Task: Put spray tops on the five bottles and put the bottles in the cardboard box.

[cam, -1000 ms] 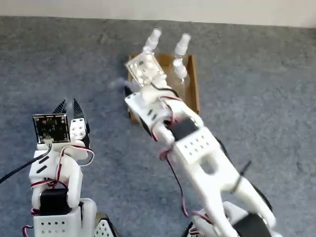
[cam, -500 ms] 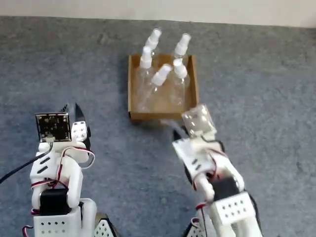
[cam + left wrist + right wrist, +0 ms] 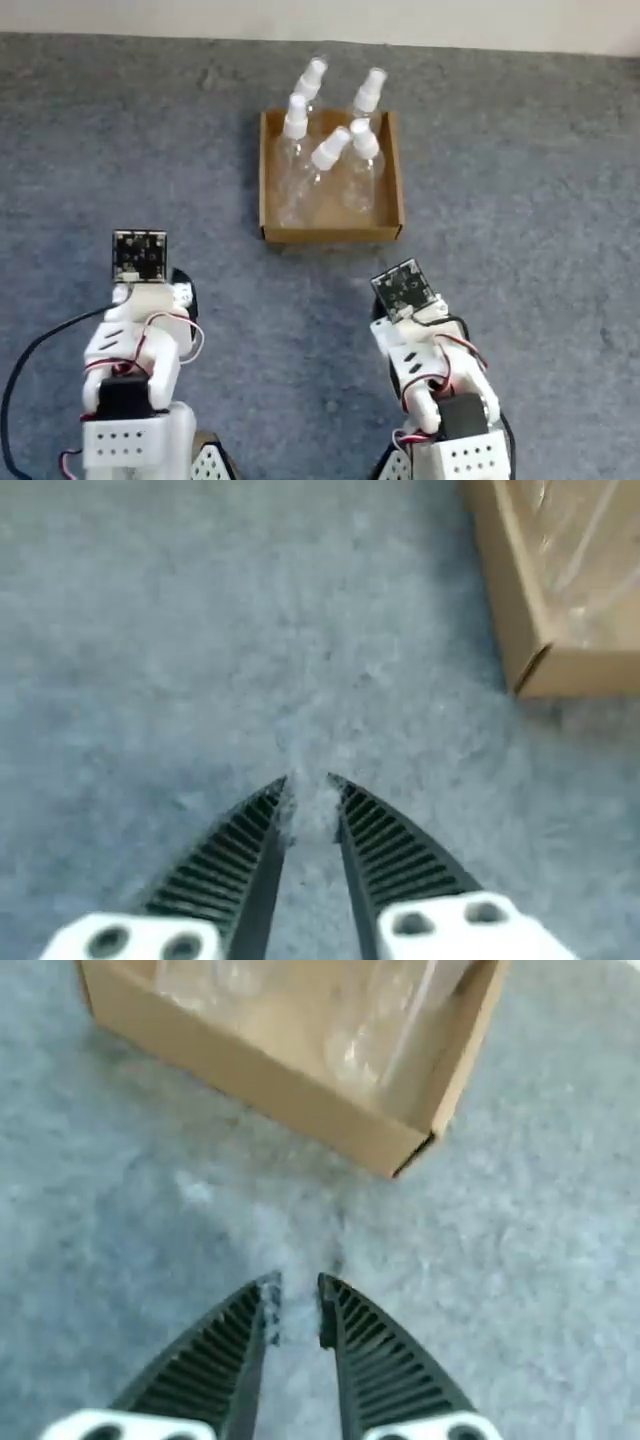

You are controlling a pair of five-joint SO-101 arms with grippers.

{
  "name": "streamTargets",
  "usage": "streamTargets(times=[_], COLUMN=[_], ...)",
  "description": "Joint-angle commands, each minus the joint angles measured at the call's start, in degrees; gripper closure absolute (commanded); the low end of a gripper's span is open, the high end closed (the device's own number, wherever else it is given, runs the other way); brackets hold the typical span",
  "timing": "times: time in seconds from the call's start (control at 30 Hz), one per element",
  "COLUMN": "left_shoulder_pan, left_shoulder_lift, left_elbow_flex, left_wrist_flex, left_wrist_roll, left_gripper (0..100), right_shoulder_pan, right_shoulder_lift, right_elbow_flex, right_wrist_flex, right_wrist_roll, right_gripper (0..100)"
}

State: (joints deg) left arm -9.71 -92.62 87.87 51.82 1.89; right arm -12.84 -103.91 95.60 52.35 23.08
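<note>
**Five capped bottles in the box, both my jaws empty**

The five bottles [image 3: 295,168] stand crowded together inside the cardboard box [image 3: 330,234]. They are all clear, and each one wears a white spray top [image 3: 297,115]. The two in the far row lean outward, so their tops reach past the box's far wall. The one in the middle is tilted, with its top angled toward the far right. The other two stand closer to upright, one on the left and one on the right. The box rests open side up on the grey carpeted tabletop [image 3: 520,180], at the far middle of the scene.

My right arm [image 3: 435,375] sits folded low on the near side, a little right of the box's middle. Its dark wrist board [image 3: 404,286] is near the box's near wall but apart from it. My right jaws point down at the carpet, short of the box's near right corner. Their tips are parted by a narrow gap and only carpet shows between them. They grip nothing and touch nothing.

My left arm [image 3: 130,355] sits folded at the near left, well apart from the box, with its own wrist board [image 3: 139,254] facing up. My left jaws also point at the carpet, and the box's near left corner lies well beyond their tips. They too are slightly parted, tips not meeting, with nothing held.
</note>
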Motion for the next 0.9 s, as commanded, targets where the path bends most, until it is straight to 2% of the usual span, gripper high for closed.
streamTargets(times=[0.0, 0.07, 0.17, 0.3, 0.47, 0.87], left_shoulder_pan=[1.27, 0.75, -1.63, -3.65, -4.53, -4.53], left_shoulder_lift=[-0.57, -0.04, -0.48, -0.04, -0.57, -4.44], left_elbow_flex=[9.19, 9.8, 9.8, 9.8, 9.71, 9.71], left_wrist_flex=[-10.37, -12.48, -9.85, -5.01, 11.43, 12.75], left_wrist_roll=[0.18, 0.18, 0.18, 0.18, 0.26, 0.26], left_gripper=[99, 99, 99, 99, 99, 99], right_shoulder_pan=[1.45, 1.54, 1.63, 1.45, 1.45, 1.45], right_shoulder_lift=[-0.84, -0.84, -0.92, -1.01, -1.27, -1.27], right_elbow_flex=[8.4, 8.4, 8.4, 8.4, 8.4, 8.4], right_wrist_flex=[4.88, 10.68, 20.7, 20.18, 20.35, 20.35], right_wrist_roll=[0.97, 0.97, 1.05, 0.97, 1.05, 1.05], right_gripper=[99.1, 99.1, 99.1, 99.1, 99.1, 99.1])
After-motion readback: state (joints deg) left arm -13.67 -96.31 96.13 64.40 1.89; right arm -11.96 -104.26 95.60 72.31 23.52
